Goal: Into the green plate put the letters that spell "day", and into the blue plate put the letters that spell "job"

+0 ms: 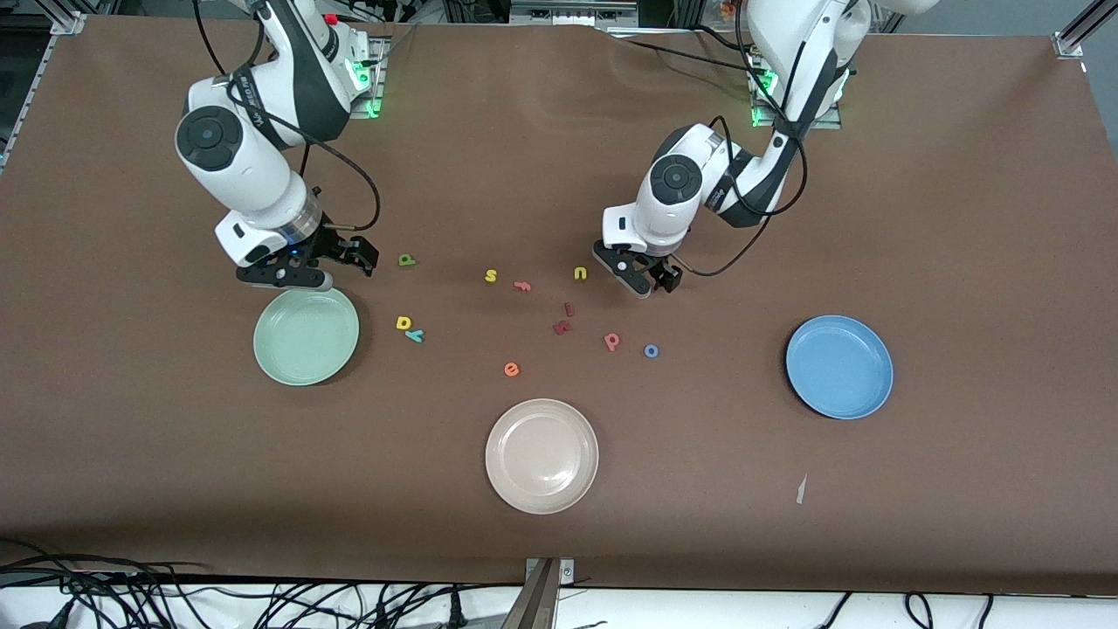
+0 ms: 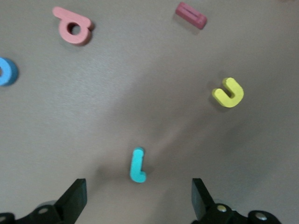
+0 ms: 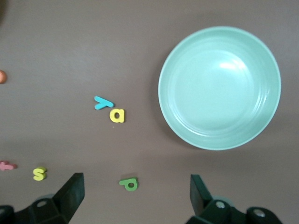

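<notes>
Around the round beige plate, both the pale green plate and blue plate lay empty, all the foam letters remaining on the table, while the left gripper hovered open-fingered over the teal "j" and the right gripper waited open.

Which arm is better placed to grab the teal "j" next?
Left. The left gripper hangs open right over the teal "j", which lies between its fingers in its wrist view. The right gripper is open by the green plate.
</notes>
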Controlling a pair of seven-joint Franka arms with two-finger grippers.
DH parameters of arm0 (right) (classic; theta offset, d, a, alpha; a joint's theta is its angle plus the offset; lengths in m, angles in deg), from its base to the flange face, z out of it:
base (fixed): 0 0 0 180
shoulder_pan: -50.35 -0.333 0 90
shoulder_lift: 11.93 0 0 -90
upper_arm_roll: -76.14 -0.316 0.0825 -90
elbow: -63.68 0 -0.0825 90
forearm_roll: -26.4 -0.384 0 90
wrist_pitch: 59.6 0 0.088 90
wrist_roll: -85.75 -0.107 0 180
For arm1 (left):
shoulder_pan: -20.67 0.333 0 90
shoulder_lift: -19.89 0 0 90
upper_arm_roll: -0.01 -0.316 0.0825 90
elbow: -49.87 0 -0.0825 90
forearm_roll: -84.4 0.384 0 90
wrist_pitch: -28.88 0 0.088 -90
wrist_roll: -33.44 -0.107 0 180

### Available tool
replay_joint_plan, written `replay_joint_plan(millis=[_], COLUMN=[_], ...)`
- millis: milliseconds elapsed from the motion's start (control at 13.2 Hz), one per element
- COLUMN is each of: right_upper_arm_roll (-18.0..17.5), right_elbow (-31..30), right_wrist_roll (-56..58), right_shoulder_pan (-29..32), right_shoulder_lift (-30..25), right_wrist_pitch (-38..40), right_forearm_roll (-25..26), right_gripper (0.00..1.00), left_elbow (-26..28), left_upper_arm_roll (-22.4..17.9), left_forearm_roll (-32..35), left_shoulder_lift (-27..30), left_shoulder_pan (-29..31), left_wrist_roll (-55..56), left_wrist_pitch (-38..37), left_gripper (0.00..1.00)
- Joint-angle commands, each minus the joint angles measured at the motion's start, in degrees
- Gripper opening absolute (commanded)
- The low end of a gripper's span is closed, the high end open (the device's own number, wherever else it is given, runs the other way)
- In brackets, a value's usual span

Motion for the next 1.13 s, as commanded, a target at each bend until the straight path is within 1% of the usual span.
replay_joint_plan(millis=[0,151,378,604,680,755,831,982,1057], right_upper_arm_roll=[-1.52,-3.19,-4.60,-5.48,-5.83,-5.84,-5.84,-5.93,-5.93], right_elbow=[-4.90,-5.79,-7.55,-8.08,-8.08,-8.08,-8.69,-10.35,-11.67], right_wrist_roll=[-4.68,-5.74,-5.75,-5.22,-5.05,-5.04,-5.04,-4.96,-4.96], right_shoulder_pan=[-0.21,-0.21,-0.21,-0.74,-0.83,-0.83,-0.83,-0.83,-0.83], right_shoulder_lift=[-0.11,2.61,5.43,7.89,8.59,8.86,9.21,9.04,8.69], right_wrist_pitch=[-6.64,-10.60,-15.71,-18.97,-19.23,-19.41,-19.59,-20.20,-20.99], right_forearm_roll=[-0.09,0.00,0.18,0.44,1.40,3.67,5.52,7.20,7.38], right_gripper=[1.00,1.00,1.00,1.00,1.00,1.00,1.00,1.00,1.00], left_elbow=[0.59,0.23,0.14,-0.73,-0.82,-0.74,-0.82,-0.82,-1.08], left_upper_arm_roll=[-0.86,-0.95,-0.95,-1.04,-1.04,-1.04,-1.04,-1.13,-1.21], left_forearm_roll=[1.56,1.56,1.56,1.65,1.65,1.65,1.65,1.56,1.56], left_shoulder_lift=[-0.58,-1.72,-2.34,-3.30,-3.48,-3.57,-3.75,-4.18,-4.36], left_shoulder_pan=[-2.47,-2.65,-2.39,-2.04,-2.12,-2.12,-2.04,-2.04,-2.04], left_wrist_roll=[5.01,5.10,4.93,4.40,4.40,4.40,4.40,4.40,4.40], left_wrist_pitch=[1.08,1.52,2.57,2.75,3.18,3.45,3.45,3.54,3.80], left_gripper=[0.93,0.83,0.82,0.79,0.76,0.69,0.60,0.42,0.32])
